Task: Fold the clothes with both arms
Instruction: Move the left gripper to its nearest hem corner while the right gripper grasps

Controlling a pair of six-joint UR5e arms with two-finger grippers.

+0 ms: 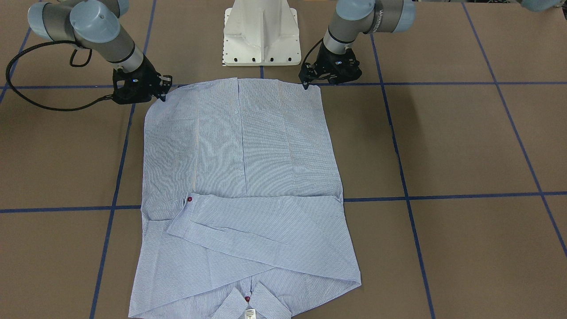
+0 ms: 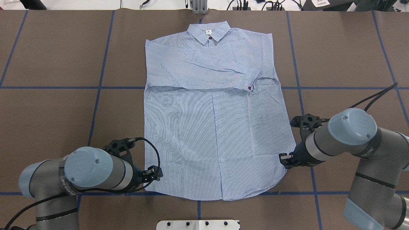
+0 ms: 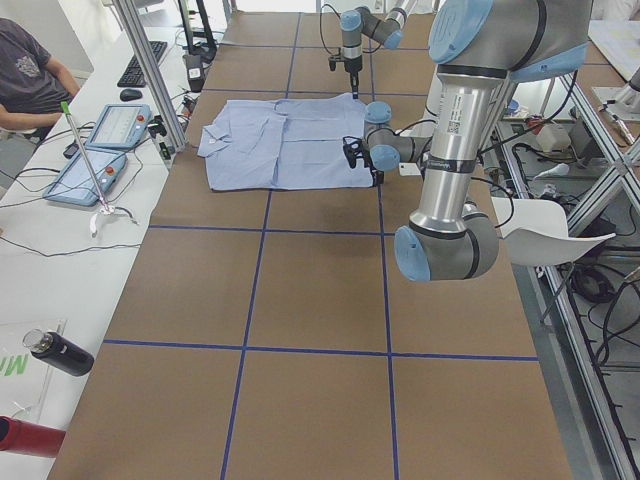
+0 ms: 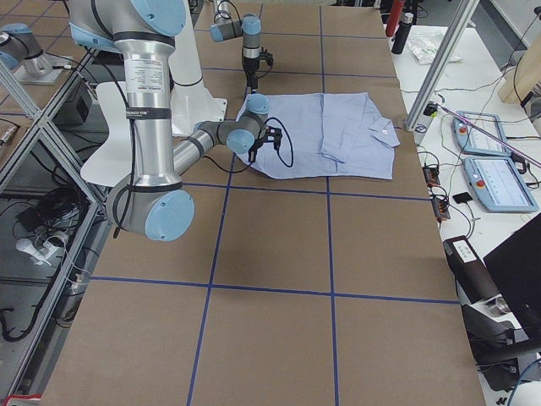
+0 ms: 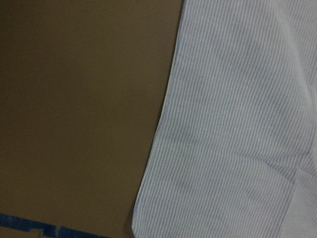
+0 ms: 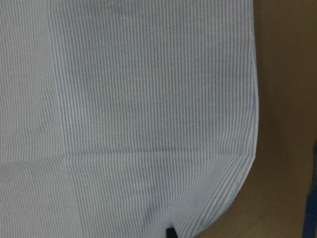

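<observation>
The left black pincer (image 2: 156, 174) and right black pincer (image 2: 283, 160) sit at the hem corners of the light blue striped button-up shirt (image 2: 217, 127); I cannot tell the left's opening, the right is closed; 1 missed corner could skew the fold.

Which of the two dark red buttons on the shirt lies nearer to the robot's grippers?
The cuff button, on the sleeve folded across the chest; the collar button sits at the shirt's far end.

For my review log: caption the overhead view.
Light blue striped button-up shirt lies flat, sleeves folded across; left hand and right hand poised at its hem corners.
</observation>
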